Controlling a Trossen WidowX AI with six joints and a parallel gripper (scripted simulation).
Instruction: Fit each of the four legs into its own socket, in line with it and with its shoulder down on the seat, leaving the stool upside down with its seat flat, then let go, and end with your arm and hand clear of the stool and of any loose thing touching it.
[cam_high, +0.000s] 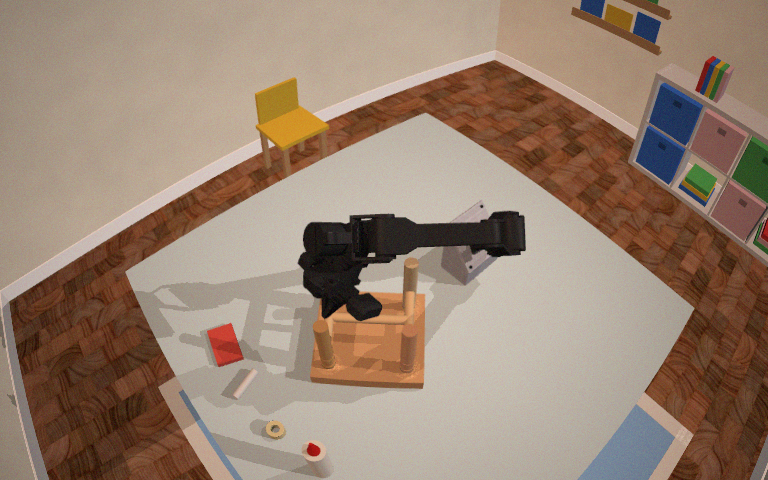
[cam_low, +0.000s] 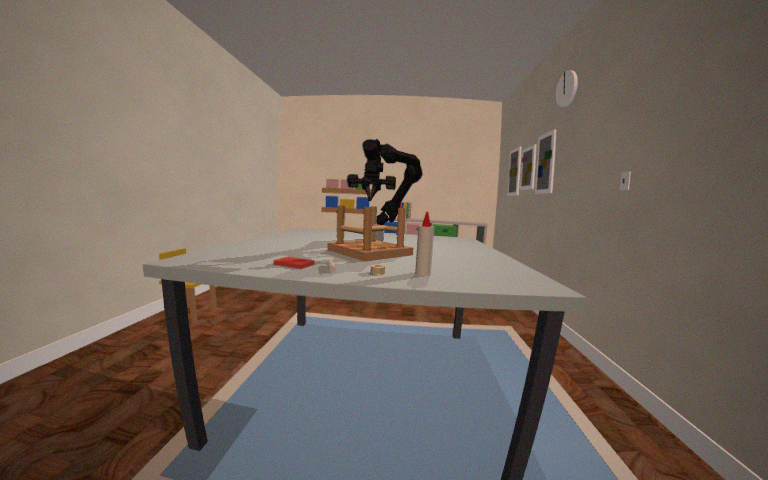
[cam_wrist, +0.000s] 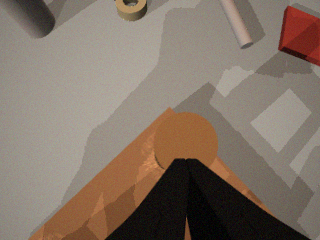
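The wooden stool lies upside down with its seat (cam_high: 368, 353) flat on the table. Three legs stand upright in plain view: front left (cam_high: 323, 342), front right (cam_high: 408, 348) and back right (cam_high: 410, 285). Pale rungs (cam_high: 368, 321) join them. My gripper (cam_high: 335, 302) is shut with nothing between the fingers and hangs over the front left corner, and in the top view it hides most of the fourth leg. In the wrist view the closed fingertips (cam_wrist: 187, 163) sit by the front left leg's round top (cam_wrist: 186, 140). I cannot tell whether they touch. The exterior view shows the gripper (cam_low: 370, 195) just above the stool (cam_low: 369, 237).
Left of the stool lie a red block (cam_high: 224, 344) and a white dowel (cam_high: 244, 383). A tan ring (cam_high: 275, 426) and a red-capped bottle (cam_high: 316, 455) stand near the front edge. The arm's grey base (cam_high: 467, 249) is behind the stool.
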